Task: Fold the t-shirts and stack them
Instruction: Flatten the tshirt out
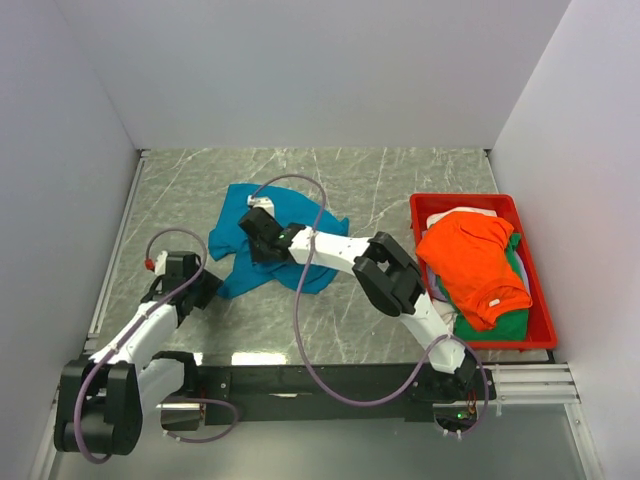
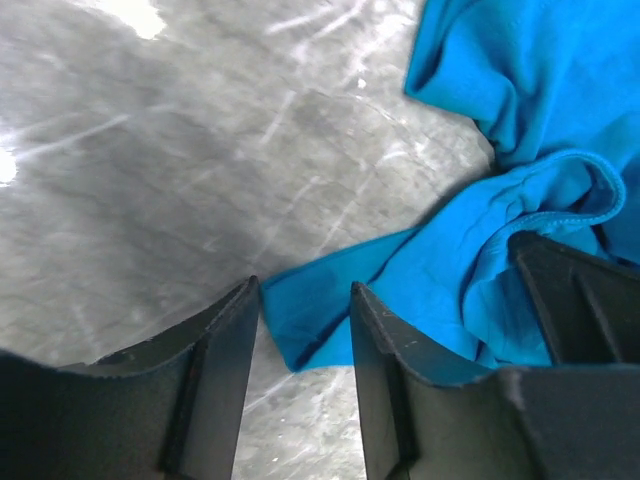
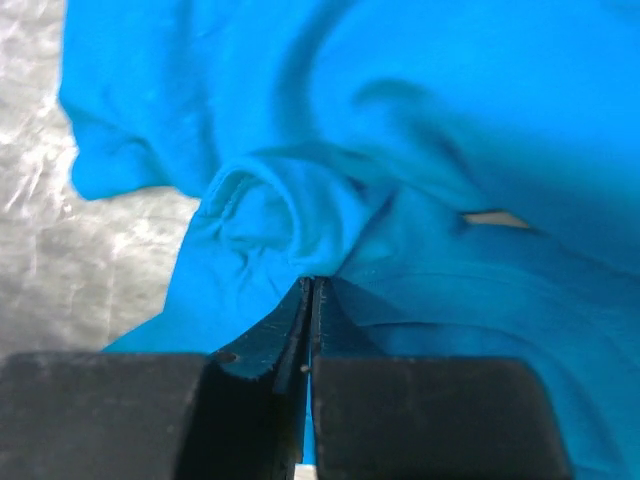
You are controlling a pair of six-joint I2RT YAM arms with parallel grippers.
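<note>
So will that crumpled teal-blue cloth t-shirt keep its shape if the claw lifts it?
Probably not: the teal-blue t-shirt lies in soft folds, so it should flop and hang. Cloth bunches at the shut right gripper, so it likely dangles from that pinch. Pushed, it would probably ruck up rather than slide whole.

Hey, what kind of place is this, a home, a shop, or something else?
Probably a lab-style robot test cell, not a home: plain white panels box in a grey marble-patterned tabletop, black-and-white robot arms are bolted to a metal rail, and a red plastic bin sits alongside.
</note>
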